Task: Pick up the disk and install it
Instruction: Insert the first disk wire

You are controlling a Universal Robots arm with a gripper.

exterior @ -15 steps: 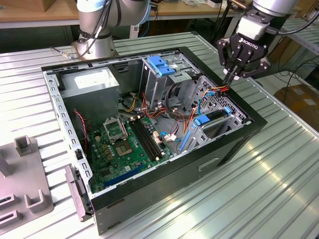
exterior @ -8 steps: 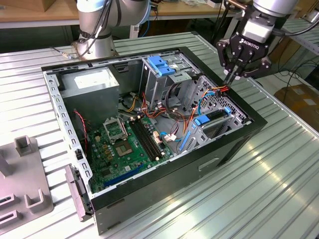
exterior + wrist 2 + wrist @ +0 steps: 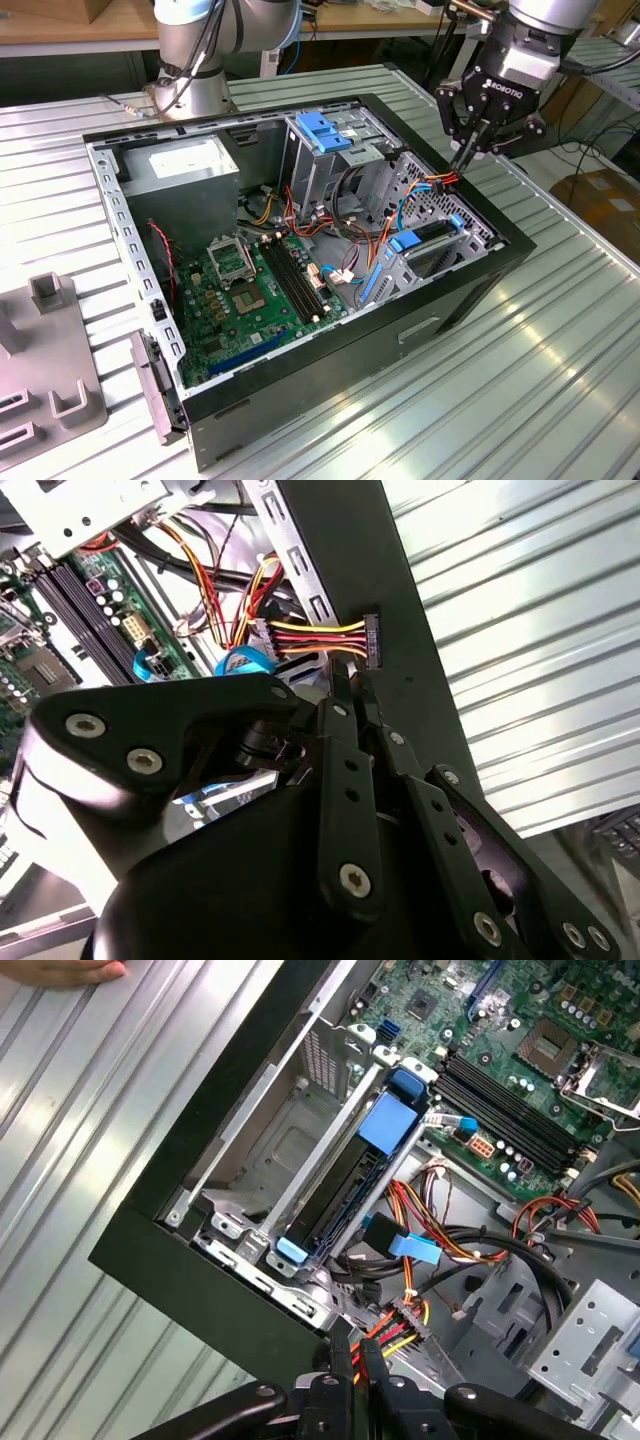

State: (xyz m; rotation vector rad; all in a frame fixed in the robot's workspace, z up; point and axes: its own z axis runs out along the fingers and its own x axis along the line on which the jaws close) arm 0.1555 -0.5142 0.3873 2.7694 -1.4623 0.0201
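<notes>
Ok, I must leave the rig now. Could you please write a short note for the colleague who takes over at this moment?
Gripper: fingers shut, tips right at the black power plug with red, yellow and black wires, at the edge of the open black computer case. I cannot tell if they pinch the plug.
Disk: the flat drive with blue plastic rails sits in the grey metal bay inside the case, not in the gripper.
Done: the disk seems to be placed in its bay.
Left: the plug end looks free, not yet joined to the disk.
</notes>
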